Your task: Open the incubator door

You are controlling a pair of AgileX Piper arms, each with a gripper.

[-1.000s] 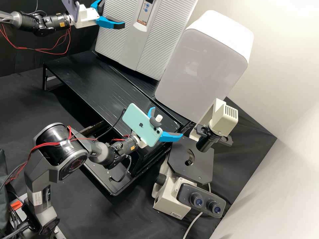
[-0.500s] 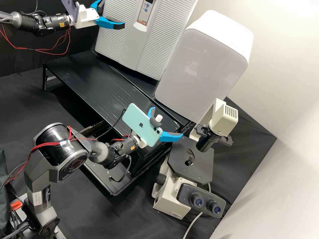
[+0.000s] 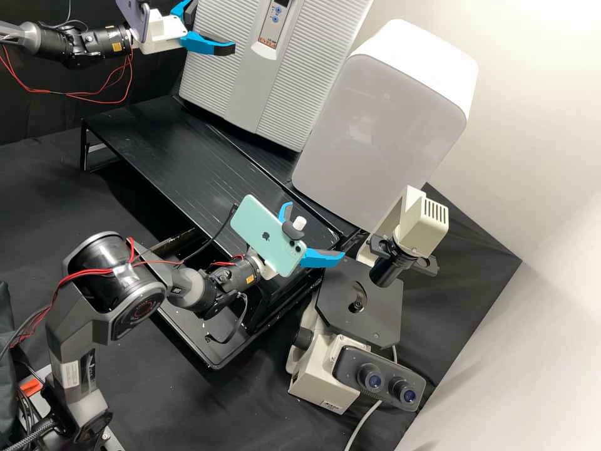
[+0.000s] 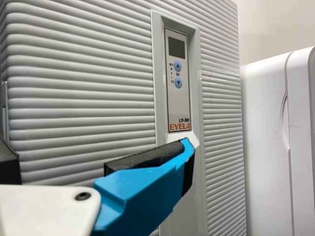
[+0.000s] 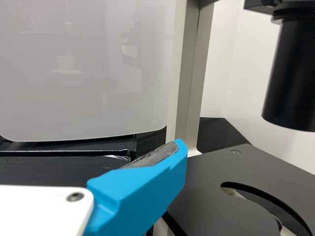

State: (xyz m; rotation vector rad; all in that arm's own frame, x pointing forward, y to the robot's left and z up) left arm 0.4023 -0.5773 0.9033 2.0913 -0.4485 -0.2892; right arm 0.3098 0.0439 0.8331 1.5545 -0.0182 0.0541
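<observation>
Left gripper [image 3: 213, 29] is open at the upper left of the high view, in front of the upper left part of the grey ridged incubator [image 3: 219, 69], whose door is closed. In the left wrist view, the left gripper [image 4: 96, 155] has its fingers wide apart with nothing between them, one blue finger overlapping the foot of the control panel [image 4: 178, 93] on the ridged door [image 4: 83, 98]. Whether it touches the door, I cannot tell. Right gripper [image 3: 316, 235] stands open and empty beside the microscope; one blue finger of the right gripper [image 5: 140, 184] shows in the right wrist view.
A white cabinet with a smooth grey front [image 3: 375, 131] stands right of the incubator, both on a black stand [image 3: 181, 156]. The microscope [image 3: 366, 300] is at the lower right, its stage [image 5: 216, 182] close to the right gripper. Red wires hang below the left arm.
</observation>
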